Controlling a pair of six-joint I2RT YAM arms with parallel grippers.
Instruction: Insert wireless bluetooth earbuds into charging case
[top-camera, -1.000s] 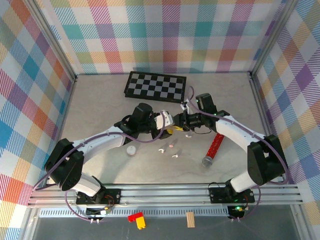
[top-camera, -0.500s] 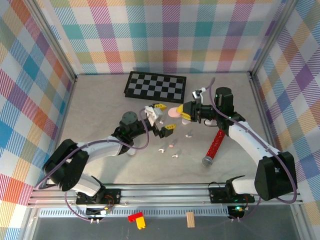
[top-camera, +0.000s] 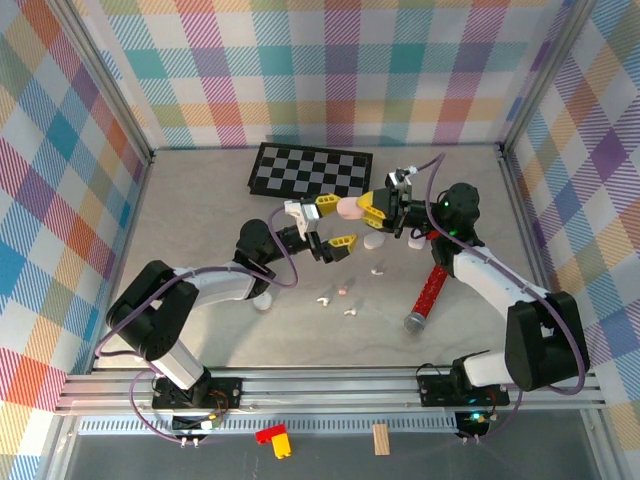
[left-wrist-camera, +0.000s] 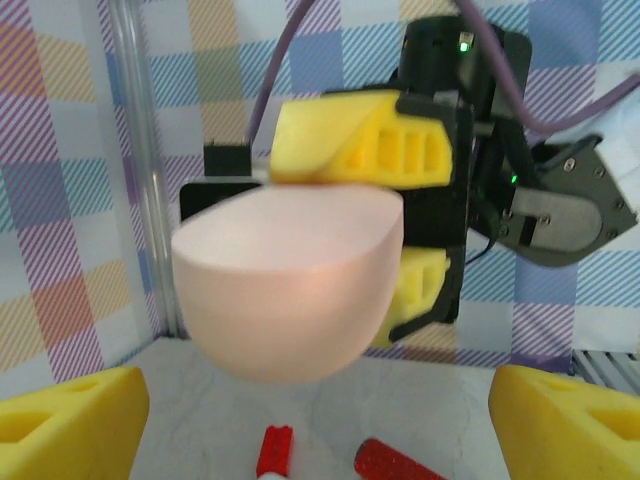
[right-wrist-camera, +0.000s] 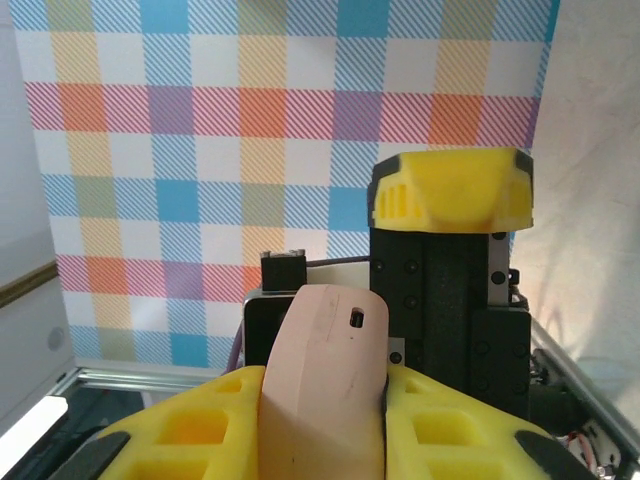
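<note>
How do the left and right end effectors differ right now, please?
The right end effector is shut on the pink case, while the left end effector is open and empty. The right one's fingers press the case; the left one's are spread wide. Both have yellow fingers and face each other.

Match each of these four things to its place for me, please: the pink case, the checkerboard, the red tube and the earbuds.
Things:
1. pink case
2. checkerboard
3. red tube
4. earbuds

Places:
A. flat at the far edge of the table
B. loose near the table's middle
C. in the jaws of the right gripper, off the table
D. lying on the table, right of the earbuds

Pairs: 1-C, 2-A, 3-D, 4-B
</note>
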